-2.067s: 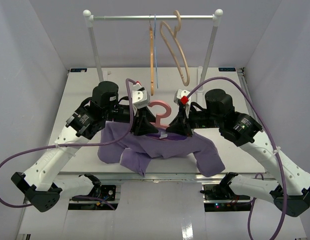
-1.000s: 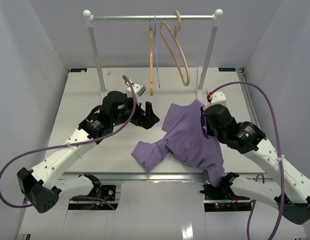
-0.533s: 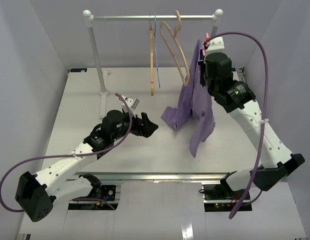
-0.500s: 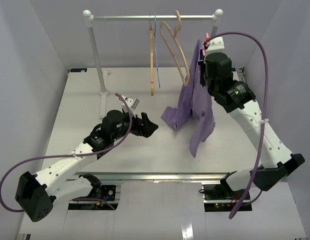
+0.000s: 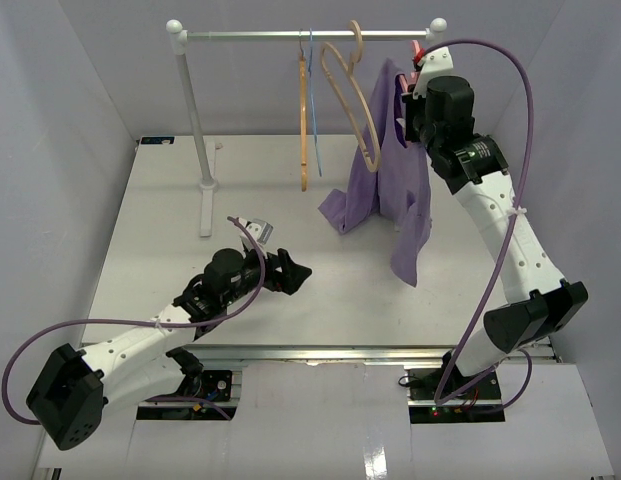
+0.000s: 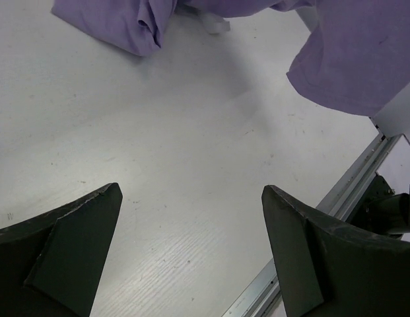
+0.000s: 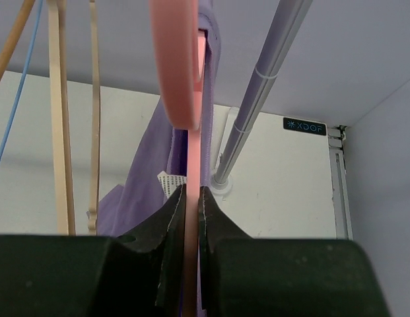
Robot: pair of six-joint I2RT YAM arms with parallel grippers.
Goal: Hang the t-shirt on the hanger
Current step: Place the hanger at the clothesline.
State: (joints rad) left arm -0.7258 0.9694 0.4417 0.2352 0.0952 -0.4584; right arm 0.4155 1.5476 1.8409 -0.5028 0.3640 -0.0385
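Observation:
The lavender t-shirt (image 5: 390, 180) hangs in the air from the pink hanger (image 5: 418, 52), its hem trailing down toward the table. My right gripper (image 5: 415, 95) is high up by the right end of the rail. In the right wrist view it (image 7: 190, 205) is shut on the pink hanger (image 7: 175, 59), with the t-shirt (image 7: 135, 191) draped behind it. My left gripper (image 5: 295, 272) is open and empty, low over the table, apart from the shirt. In the left wrist view it (image 6: 191, 244) faces the hanging t-shirt (image 6: 350, 59).
A metal clothes rail (image 5: 310, 35) on two posts spans the back of the table (image 5: 170, 220). Two tan wooden hangers (image 5: 355, 100) and a thin blue wire hanger (image 5: 312, 100) hang from it. The right post (image 7: 267, 86) stands close beside the pink hanger.

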